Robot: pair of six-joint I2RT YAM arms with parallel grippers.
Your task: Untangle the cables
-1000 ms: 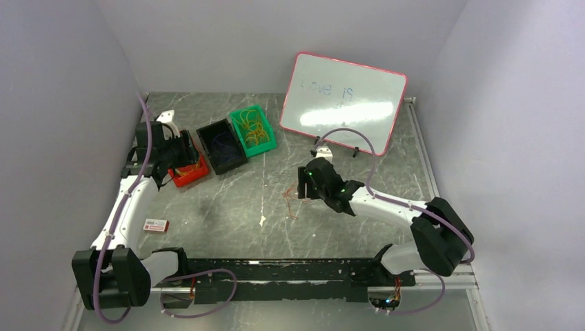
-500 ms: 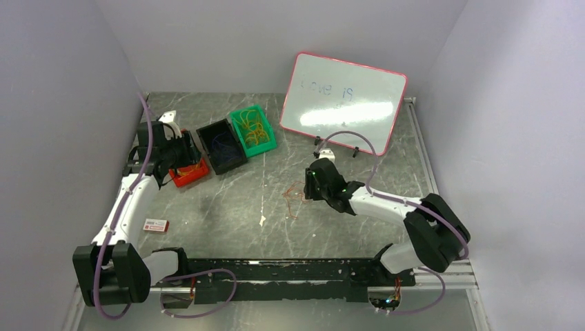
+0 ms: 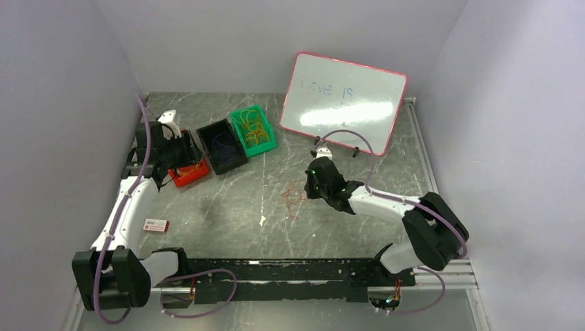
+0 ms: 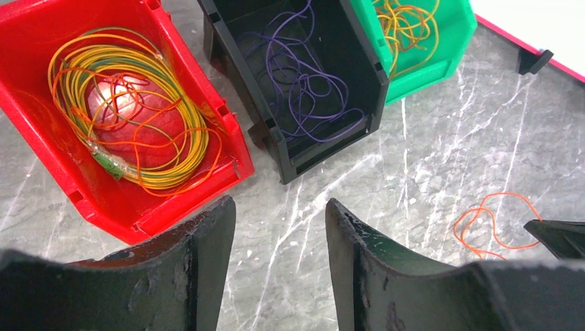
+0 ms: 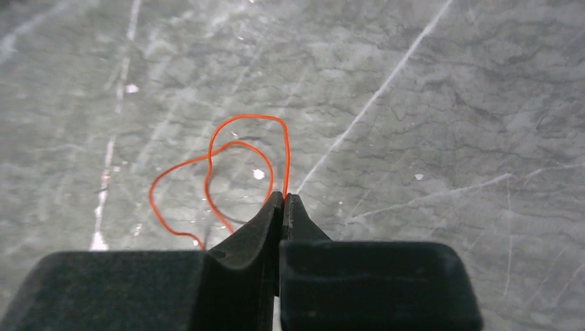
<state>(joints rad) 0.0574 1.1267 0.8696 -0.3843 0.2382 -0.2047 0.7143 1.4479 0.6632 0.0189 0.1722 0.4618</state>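
right hand (image 5: 283,198): clamped on orange cable (image 5: 252,116)
left hand (image 4: 279,210): parted halfway, empty
technique: lift slowly; let loops at 10 o'clock uncoil

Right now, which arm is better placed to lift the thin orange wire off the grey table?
Right. The right gripper is shut on the thin orange wire; the left gripper hangs open by the red plastic bin, well away.

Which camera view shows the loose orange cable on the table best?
The right wrist view: the orange cable is seen close up, its loops distinct, pinched in the shut jaws. The top external view shows the cable only as a faint tangle; the left wrist view catches it small, near the right edge.
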